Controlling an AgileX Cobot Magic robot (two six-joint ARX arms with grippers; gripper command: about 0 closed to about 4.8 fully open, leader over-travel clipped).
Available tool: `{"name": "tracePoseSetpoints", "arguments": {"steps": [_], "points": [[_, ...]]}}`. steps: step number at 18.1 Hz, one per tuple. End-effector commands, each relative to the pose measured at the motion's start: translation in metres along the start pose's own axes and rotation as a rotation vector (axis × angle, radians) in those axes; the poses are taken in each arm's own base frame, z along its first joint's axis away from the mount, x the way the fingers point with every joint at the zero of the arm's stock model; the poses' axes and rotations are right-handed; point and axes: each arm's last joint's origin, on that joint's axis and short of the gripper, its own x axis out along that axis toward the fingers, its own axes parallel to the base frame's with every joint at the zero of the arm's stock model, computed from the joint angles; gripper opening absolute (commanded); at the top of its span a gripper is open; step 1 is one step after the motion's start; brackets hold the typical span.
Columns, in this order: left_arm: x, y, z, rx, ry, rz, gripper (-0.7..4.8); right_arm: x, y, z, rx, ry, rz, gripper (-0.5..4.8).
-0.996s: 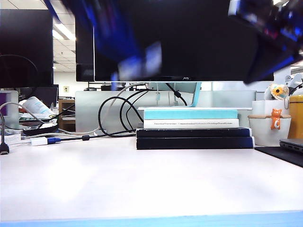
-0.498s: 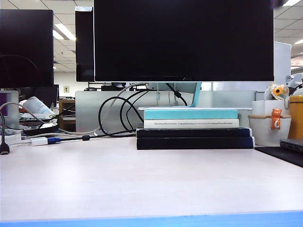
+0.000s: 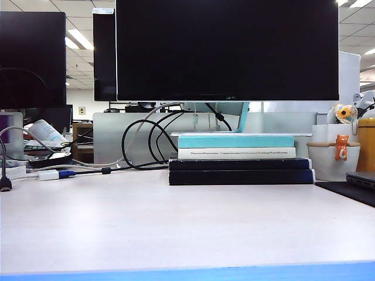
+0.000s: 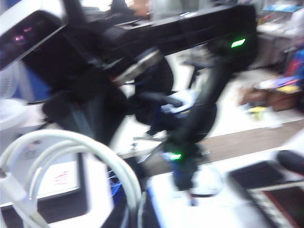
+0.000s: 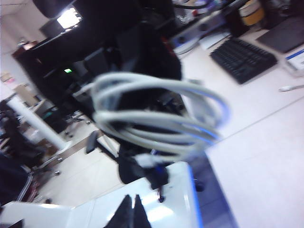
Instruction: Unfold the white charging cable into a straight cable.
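Observation:
The white charging cable (image 5: 152,128) hangs in the air as a coil of several loops, blurred, in front of the other black arm in the right wrist view. My right gripper (image 5: 132,211) is shut, its two dark fingertips pressed together with nothing between them, a little short of the coil. In the left wrist view the cable's loops (image 4: 66,136) arch away from my left gripper (image 4: 134,216), and one strand runs down into its shut jaws. The exterior view shows neither gripper nor the cable.
On the white table (image 3: 176,222) stand a stack of books (image 3: 240,164) under a large monitor (image 3: 227,50), looped black cables (image 3: 146,140), a white adapter with a blue plug (image 3: 50,174) and a white pot (image 3: 334,155). A black keyboard (image 5: 243,58) lies on the table at the right of the right wrist view.
A second ago both arms swept blurred across the top of the exterior view; they have since left that view. The table's things have not moved.

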Motion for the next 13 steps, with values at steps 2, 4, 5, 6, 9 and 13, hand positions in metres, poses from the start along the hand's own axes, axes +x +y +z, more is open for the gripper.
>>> {"name": "tracePoseSetpoints", "arguments": {"steps": [2, 4, 5, 6, 9, 13], "points": [[0.02, 0.011, 0.006, 0.023, -0.052, -0.015, -0.06, 0.0, 0.003, 0.003, -0.021, 0.001, 0.023, -0.05], [0.026, 0.01, 0.008, 0.017, -0.066, -0.038, -0.06, 0.0, 0.003, 0.003, -0.027, 0.0, 0.022, -0.05], [0.027, 0.009, 0.008, 0.014, -0.067, -0.048, -0.06, 0.0, 0.002, 0.003, -0.033, -0.005, 0.009, -0.05], [0.027, 0.009, 0.008, 0.005, -0.068, -0.06, -0.06, 0.0, 0.002, 0.003, -0.037, -0.013, -0.015, -0.05], [0.027, 0.008, 0.008, -0.01, -0.071, -0.095, -0.06, -0.001, 0.001, 0.003, -0.054, -0.024, -0.046, 0.5], [0.028, 0.007, 0.009, 0.005, -0.075, -0.096, -0.06, 0.0, -0.002, 0.004, -0.054, -0.036, -0.083, 0.5]]}}
